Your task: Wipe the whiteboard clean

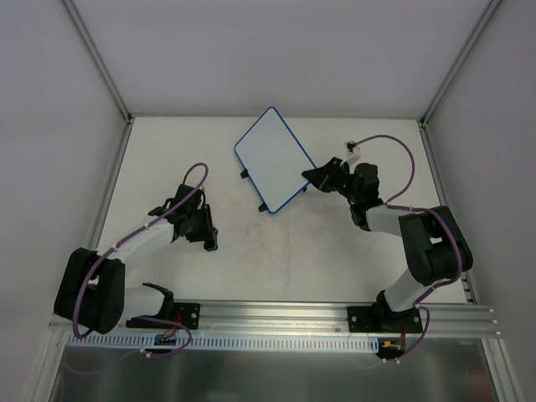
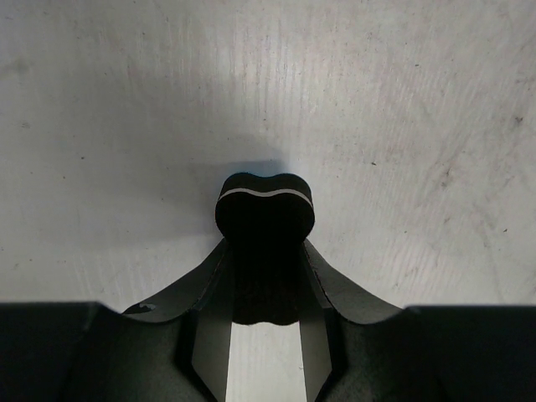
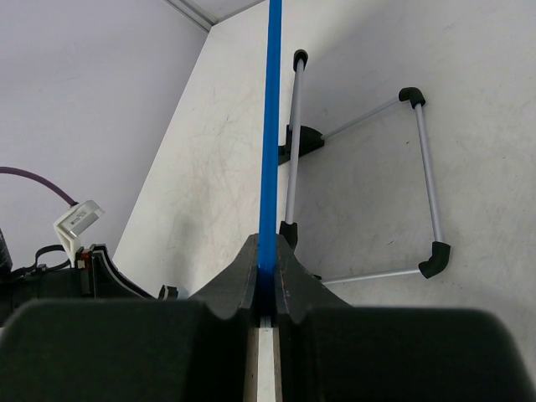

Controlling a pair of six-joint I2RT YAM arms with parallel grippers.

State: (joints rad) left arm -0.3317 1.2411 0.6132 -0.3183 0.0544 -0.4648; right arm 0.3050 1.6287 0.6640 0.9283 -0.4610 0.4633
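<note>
The whiteboard (image 1: 270, 157), white with a thin blue rim, stands tilted at the back middle of the table, and from above its face shows no marks. My right gripper (image 1: 312, 177) is shut on its right edge. In the right wrist view the blue rim (image 3: 270, 126) runs straight up from between my closed right gripper (image 3: 266, 261). My left gripper (image 1: 207, 240) hovers low over the table left of centre, well apart from the board. It is shut on a small black eraser (image 2: 265, 209), which sticks out past the left gripper (image 2: 265, 255).
Behind the board, its wire stand (image 3: 429, 180) with black feet rests on the table (image 1: 285, 260). Grey walls and metal corner posts (image 1: 99, 59) close in the sides and back. An aluminium rail (image 1: 276, 316) runs along the near edge.
</note>
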